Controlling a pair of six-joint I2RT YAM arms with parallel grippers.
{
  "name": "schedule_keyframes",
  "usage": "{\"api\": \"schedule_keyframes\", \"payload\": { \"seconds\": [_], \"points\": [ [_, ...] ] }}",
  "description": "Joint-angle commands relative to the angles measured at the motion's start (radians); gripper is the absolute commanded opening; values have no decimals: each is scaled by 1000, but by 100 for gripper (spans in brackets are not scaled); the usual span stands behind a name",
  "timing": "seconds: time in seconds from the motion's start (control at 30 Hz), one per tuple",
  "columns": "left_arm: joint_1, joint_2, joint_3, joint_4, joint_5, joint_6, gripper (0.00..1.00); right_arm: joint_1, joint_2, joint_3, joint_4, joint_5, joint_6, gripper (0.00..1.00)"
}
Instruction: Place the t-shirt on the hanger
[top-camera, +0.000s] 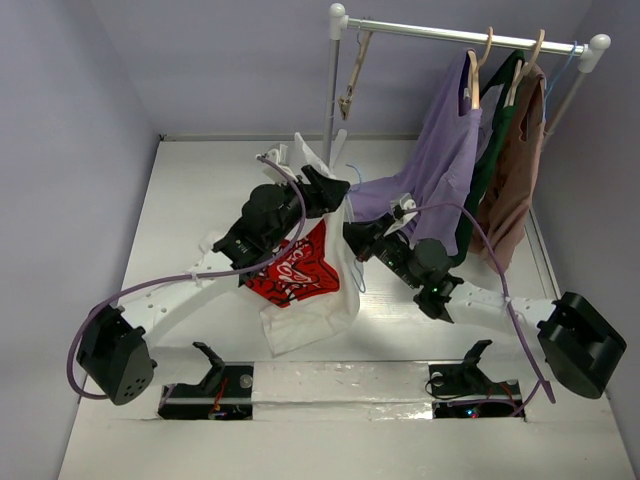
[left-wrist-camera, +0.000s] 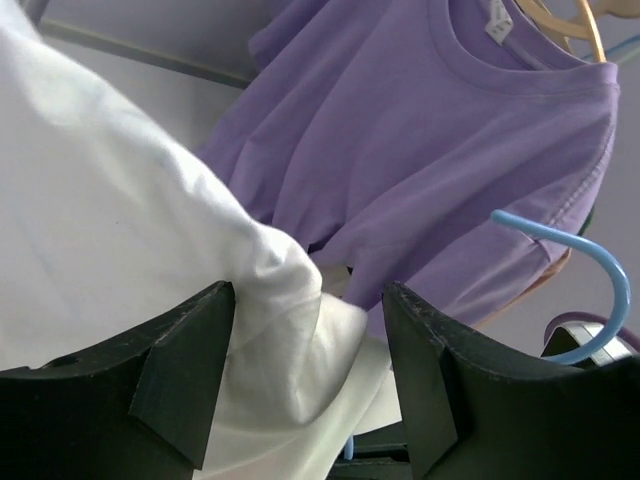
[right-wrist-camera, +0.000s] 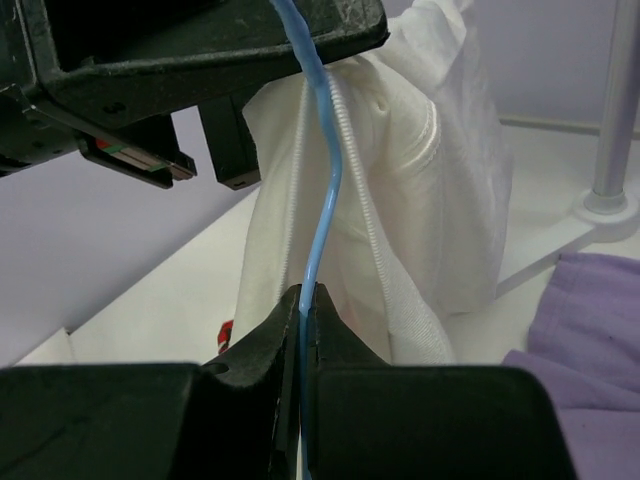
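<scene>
**A:** Where was the t-shirt (top-camera: 300, 315)?

**B:** It was bunched against the left claw (left-wrist-camera: 308, 295). In that wrist's view, white cloth lay between its two fingers (left-wrist-camera: 185, 375). It pressed on the left one and stopped short of the other, leaving a gap. The claw stood spread, clenched on nothing.

**A:** And the red print?

**B:** From overhead it sat below the left claw, hanging toward the table (top-camera: 190, 200), with the white hem lower yet.

**A:** What about the right claw (right-wrist-camera: 303, 297)?

**B:** It was pinched tight on the light-blue wire hanger (right-wrist-camera: 326, 195). The wire rose straight out of its fingertips. It ran alongside the t-shirt's ribbed collar and reached the left claw's black body above.

**A:** Could you see the hook?

**B:** Yes, from the left wrist. It curved up and to the right of that claw's right finger, partly in front of the purple shirt (left-wrist-camera: 420, 130).

**A:** Where did that shirt hang?

**B:** It hung beyond both claws on a tan wooden hanger (top-camera: 474, 70) on the rail (top-camera: 450, 33). A dark green garment (top-camera: 492, 150) and a brown garment (top-camera: 515, 190) hung farther off again.

**A:** Were the two claws close?

**B:** They were near each other. The right sat just beside and below the left, with the t-shirt's neck between them.
</scene>
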Motion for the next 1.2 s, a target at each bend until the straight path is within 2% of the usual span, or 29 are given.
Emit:
{"api": "schedule_keyframes", "payload": {
  "seconds": [0.0,0.1,0.13,0.2,0.3,0.33,0.43,0.8,0.9,0.97,1.03,1.17],
  "points": [
    [-2,-7,-44,100,6,-58,56,-4,-1,89,45,-5,-14,0],
    [-2,-9,-82,163,-5,-95,45,-4,10,115,19,-7,-12,0],
    [-2,-10,-91,180,-9,-102,37,-4,12,121,11,-7,-11,0],
    [-2,-9,-119,217,-23,-135,34,-4,19,135,-10,-8,-8,0],
    [-2,-1,-165,279,-29,-184,22,-4,32,162,-51,-7,-9,0],
    [-2,-2,-179,292,-34,-194,14,-4,32,167,-61,-35,-9,0],
    [-2,-13,-202,309,-54,-208,0,-4,26,178,-84,-42,-3,0],
    [-2,-124,-298,371,-97,-230,0,-4,-11,182,-190,-65,37,0],
    [-2,-134,-291,361,-71,-228,0,-4,-27,170,-182,-80,40,0],
    [-2,-110,-250,309,-52,-222,25,-4,-27,182,-197,-92,26,0],
    [-2,-95,-233,306,-17,-221,56,-4,-25,187,-197,-102,22,0],
    [-2,-47,-182,276,1,-225,59,-4,-24,185,-185,-122,17,0]
  ]
}}
